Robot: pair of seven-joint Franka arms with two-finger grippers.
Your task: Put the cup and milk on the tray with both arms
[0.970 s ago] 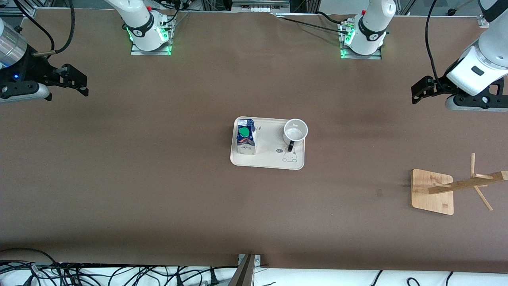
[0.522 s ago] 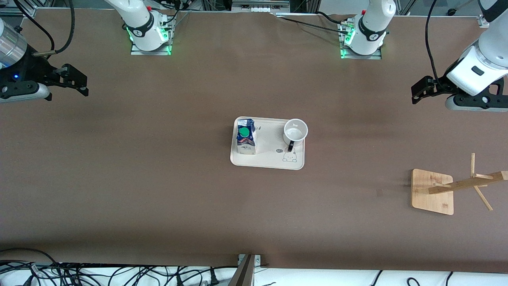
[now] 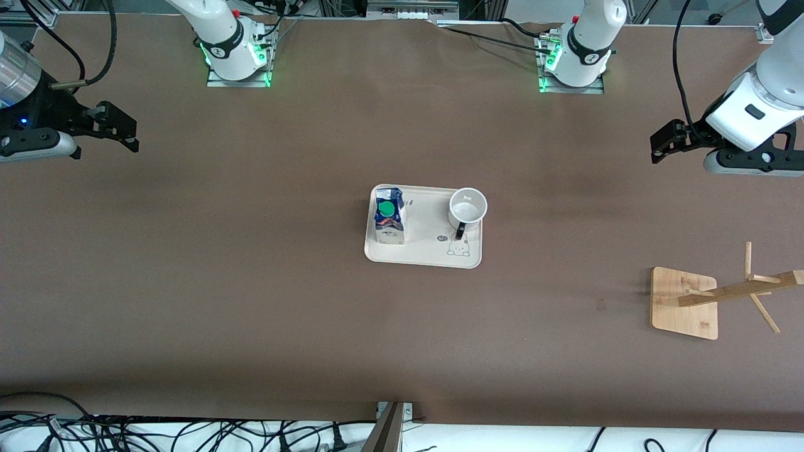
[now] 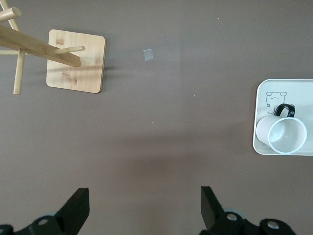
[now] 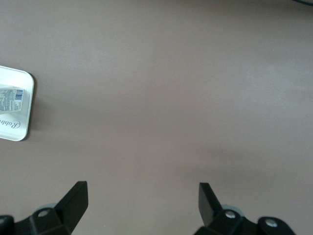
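Observation:
The cream tray [image 3: 424,251] lies at the table's middle. The milk carton [image 3: 389,216] stands upright on the tray's end toward the right arm. The white cup [image 3: 467,209] stands on the tray's end toward the left arm, its black handle pointing toward the front camera. The left wrist view shows the cup [image 4: 286,134] on the tray [image 4: 261,105]. The right wrist view shows the tray's corner [image 5: 27,110] with the milk's label [image 5: 11,100]. My left gripper [image 3: 659,145] is open and empty over bare table at its own end. My right gripper [image 3: 125,132] is open and empty over its own end.
A wooden rack with a square base [image 3: 683,302] and pegged pole [image 3: 741,290] stands toward the left arm's end, nearer the front camera than the tray; it also shows in the left wrist view [image 4: 76,61]. Cables [image 3: 125,433] lie past the table's front edge.
Almost nothing differs. Both grippers have stayed in place. The cup, milk and tray have not moved.

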